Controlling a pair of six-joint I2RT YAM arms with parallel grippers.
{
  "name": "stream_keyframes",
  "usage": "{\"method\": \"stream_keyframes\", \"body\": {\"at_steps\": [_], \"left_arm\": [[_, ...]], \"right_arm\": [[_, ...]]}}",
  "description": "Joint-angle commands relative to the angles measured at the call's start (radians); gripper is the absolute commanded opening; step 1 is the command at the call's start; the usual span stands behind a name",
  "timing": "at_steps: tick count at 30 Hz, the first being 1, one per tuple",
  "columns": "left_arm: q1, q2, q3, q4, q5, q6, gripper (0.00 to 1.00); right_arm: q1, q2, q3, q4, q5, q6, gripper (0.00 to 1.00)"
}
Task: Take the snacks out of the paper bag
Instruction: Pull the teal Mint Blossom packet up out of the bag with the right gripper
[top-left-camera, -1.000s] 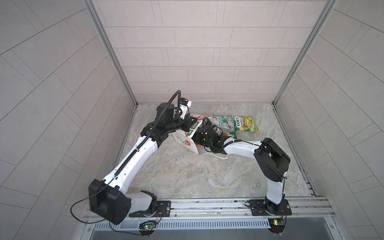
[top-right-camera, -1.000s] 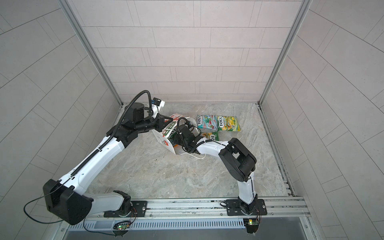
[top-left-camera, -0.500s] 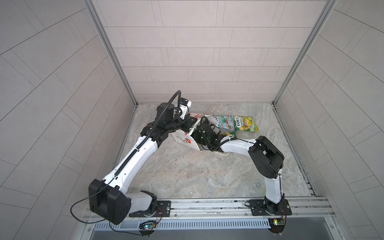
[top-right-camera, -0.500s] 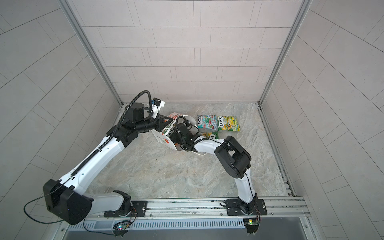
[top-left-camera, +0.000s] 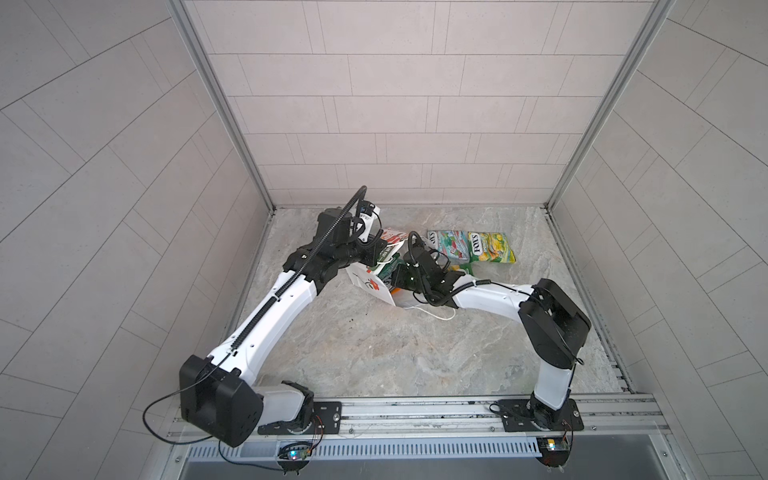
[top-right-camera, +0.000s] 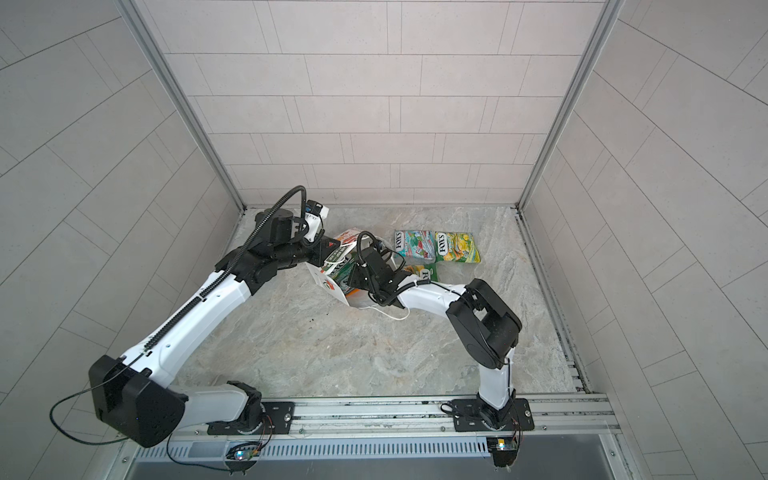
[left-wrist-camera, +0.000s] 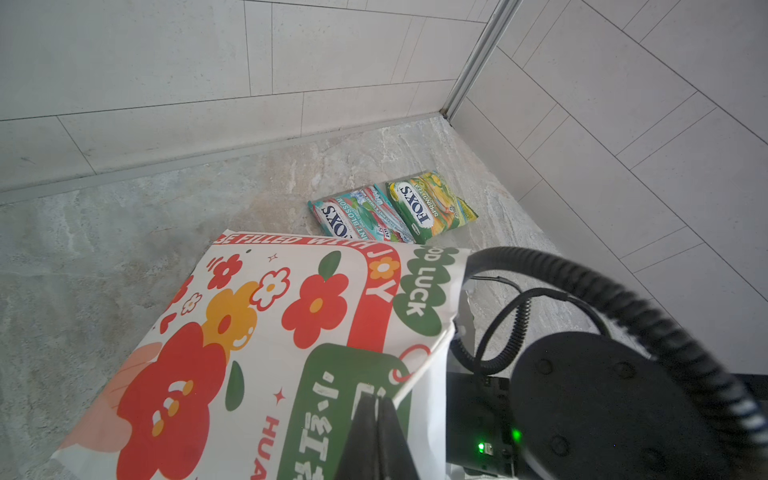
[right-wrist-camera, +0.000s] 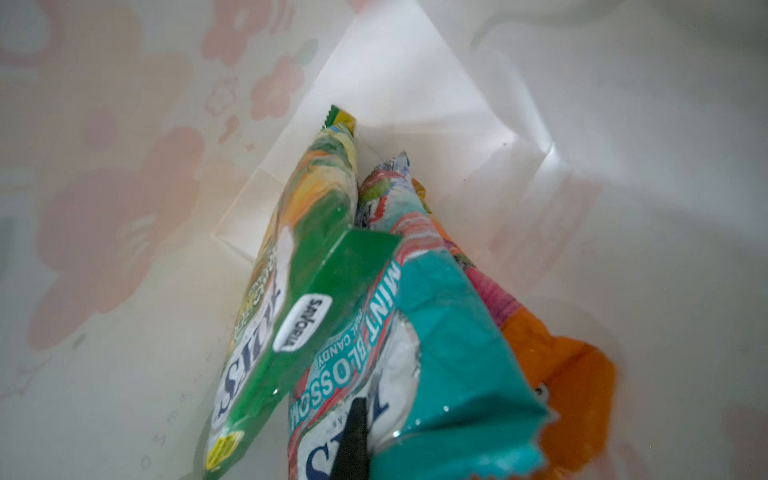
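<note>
Left claw (left-wrist-camera: 376, 415) is pinched shut on the rim of the tilted paper bag (left-wrist-camera: 266, 332) on the stone-look counter (top-left-camera: 374, 345). Right claw (right-wrist-camera: 356, 419) is inside, clamped on a glossy teal packet (right-wrist-camera: 440, 332). Two more flat packets (top-left-camera: 492, 248) lie outside.

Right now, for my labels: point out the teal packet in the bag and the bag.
teal packet (right-wrist-camera: 449, 332): right wrist view, teal front.
paper bag (left-wrist-camera: 249, 332): left wrist view, flowered side panel.

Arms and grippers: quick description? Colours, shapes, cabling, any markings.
Left arm and right arm: white link shells, boxy black joint housings. A black ribbed conduit runs along the left arm; a thin black cable is tied to the right. Left gripper and right gripper: slim black fingers. Green LED on the right wrist. No readable logos.
</note>
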Motion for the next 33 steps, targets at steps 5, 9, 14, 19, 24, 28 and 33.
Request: {"method": "stream_keyframes", "body": {"at_steps": [5,9,14,19,24,28,33], "left_arm": [[-0.001,0.002,0.030,-0.029,-0.037,0.019,0.00],[-0.001,0.002,0.030,-0.032,-0.037,0.020,0.00],[-0.001,0.005,0.031,-0.033,-0.037,0.020,0.00],[-0.001,0.006,0.033,-0.034,-0.037,0.021,0.00],[-0.001,0.010,0.034,-0.036,-0.035,0.020,0.00],[-0.001,0.014,0.036,-0.036,-0.026,0.017,0.00],[-0.001,0.017,0.037,-0.042,-0.027,0.018,0.00]], "right_arm": [[-0.003,-0.099,-0.037,-0.067,0.026,-0.086,0.00],[-0.004,-0.127,-0.054,-0.068,-0.002,-0.105,0.00],[-0.004,-0.168,-0.067,-0.097,-0.024,-0.151,0.00],[-0.004,-0.232,-0.081,-0.136,-0.015,-0.222,0.00],[-0.004,-0.309,-0.089,-0.162,-0.027,-0.289,0.00],[-0.005,-0.367,-0.090,-0.160,-0.045,-0.331,0.00],[-0.004,-0.430,-0.077,-0.174,-0.085,-0.367,0.00]]}}
